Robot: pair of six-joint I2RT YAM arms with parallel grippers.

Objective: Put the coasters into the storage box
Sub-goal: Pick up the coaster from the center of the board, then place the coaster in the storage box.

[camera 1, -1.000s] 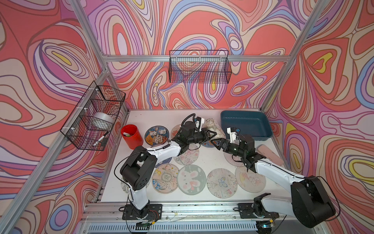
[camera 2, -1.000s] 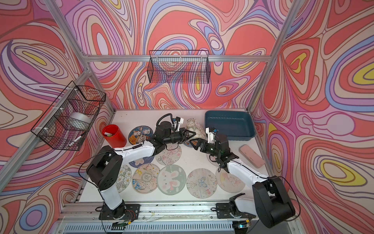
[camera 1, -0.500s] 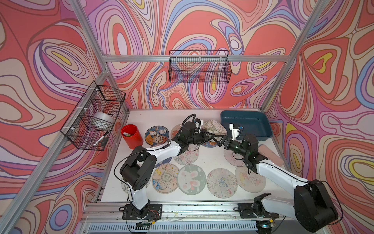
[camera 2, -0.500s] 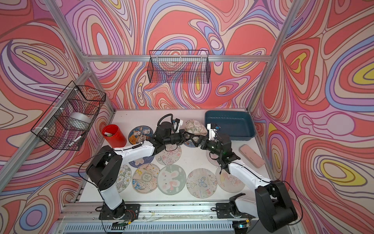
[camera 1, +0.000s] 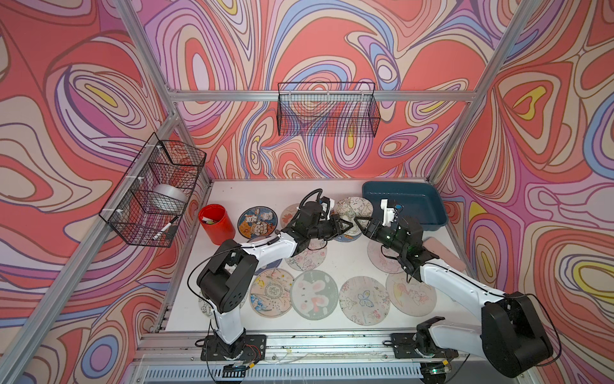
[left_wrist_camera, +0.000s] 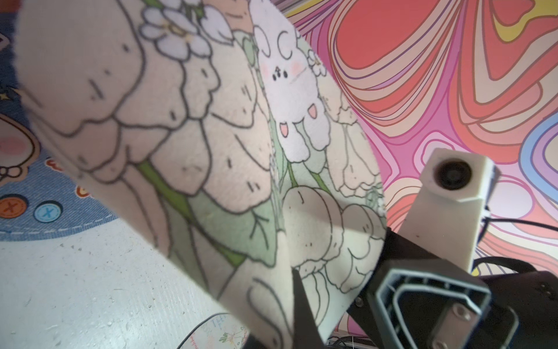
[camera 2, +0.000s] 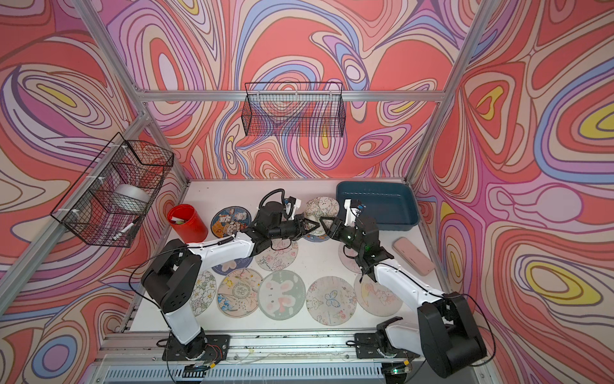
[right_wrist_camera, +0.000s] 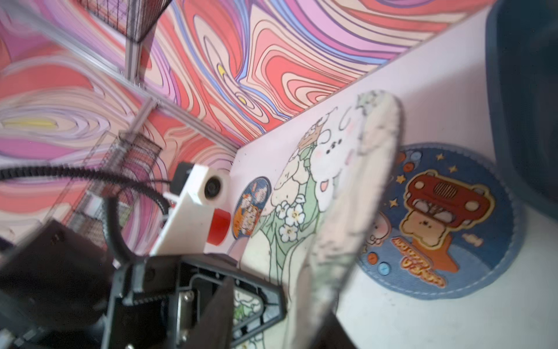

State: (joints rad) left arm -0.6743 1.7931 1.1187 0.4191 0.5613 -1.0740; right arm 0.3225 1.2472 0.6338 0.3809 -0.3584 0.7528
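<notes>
Mid-table, left arm (camera 1: 265, 251), right arm (camera 1: 458, 286) extended, meeting at raised coaster (camera 1: 354, 206).

materials / finish as seen

lifted coaster (left_wrist_camera: 211, 151): woven cloth, matt, fuzzy nap, printed face
blue coaster (right_wrist_camera: 437, 217): denim-look cloth, stitched rim
storage box (camera 1: 425, 202): smooth plastic, slight sheen
table (left_wrist_camera: 75, 287): white, matt, scuffed
wire baskets (camera 1: 327, 109): black metal wire
frame rails (camera 1: 226, 96): bare brushed metal
red cup (camera 1: 217, 229): smooth plastic
left arm shell (camera 1: 269, 248): white gloss plastic

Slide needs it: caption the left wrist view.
Lifted bunny coaster fills the frame; the right gripper straddles its edge above the table.
</notes>
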